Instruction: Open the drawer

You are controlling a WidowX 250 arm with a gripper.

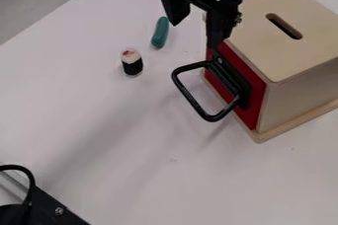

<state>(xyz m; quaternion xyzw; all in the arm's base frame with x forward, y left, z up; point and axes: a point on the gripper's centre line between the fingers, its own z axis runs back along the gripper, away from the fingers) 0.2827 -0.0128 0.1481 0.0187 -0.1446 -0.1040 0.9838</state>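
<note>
In camera view, the black hand (194, 35) released, its two fingers apart, one covering part of the red drawer (256, 88) near its black handle (190, 98), drawer closed in wooden box (294, 91), sushi toy (132, 62) and green toy (160, 32) lying aside on white desk (99, 120)

Camera high, slanting down tableward
</note>
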